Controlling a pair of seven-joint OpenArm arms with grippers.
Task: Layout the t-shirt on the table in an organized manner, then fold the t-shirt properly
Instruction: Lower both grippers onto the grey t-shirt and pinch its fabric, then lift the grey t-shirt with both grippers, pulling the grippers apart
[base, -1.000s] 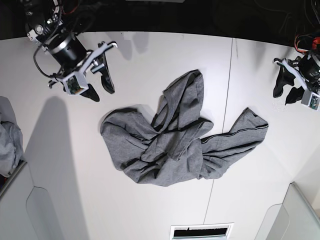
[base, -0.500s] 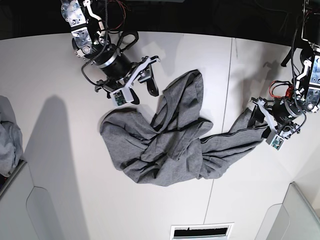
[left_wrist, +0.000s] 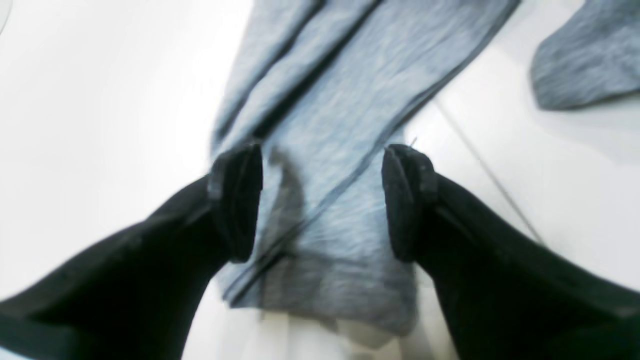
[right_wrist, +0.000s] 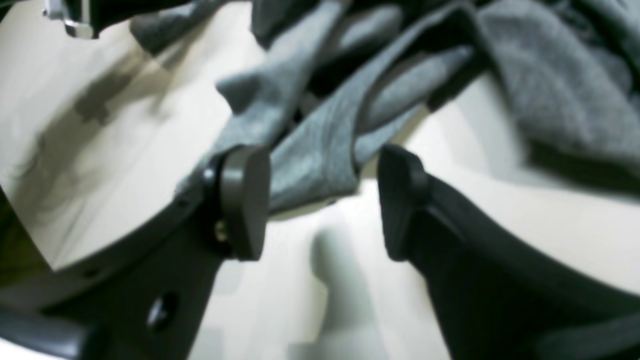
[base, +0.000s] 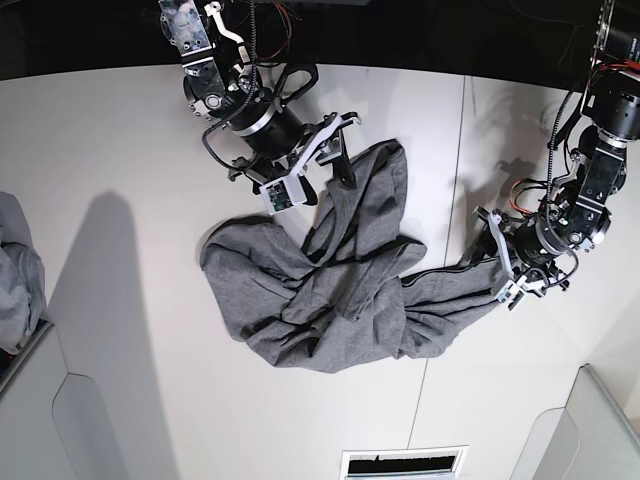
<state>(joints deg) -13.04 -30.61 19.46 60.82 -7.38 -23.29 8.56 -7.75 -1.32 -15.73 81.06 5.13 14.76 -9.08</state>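
The t-shirt (base: 340, 290) lies crumpled near the middle of the table (base: 120, 150), bunched into twisted folds, with one lobe reaching toward the far edge and a long strip stretching out to the base view's right, across the thin dark seam (base: 458, 160) in the tabletop. The left gripper (base: 497, 262) is down at the end of that strip; in its wrist view the two black fingers (left_wrist: 235, 200) stand wide apart on either side of the cloth (left_wrist: 325, 165), which runs between them with a dark hem line showing, and nothing is pinched. The right gripper (base: 336, 160) sits at the far lobe's edge, its jaws also spread; its wrist view shows a fold of the shirt (right_wrist: 320, 160) poking into the gap between the fingers (right_wrist: 245, 200), close to one pad but not clamped. A paler grey cloth bundle (base: 15, 275) rests at the left edge above a light grey bin (base: 60, 420).
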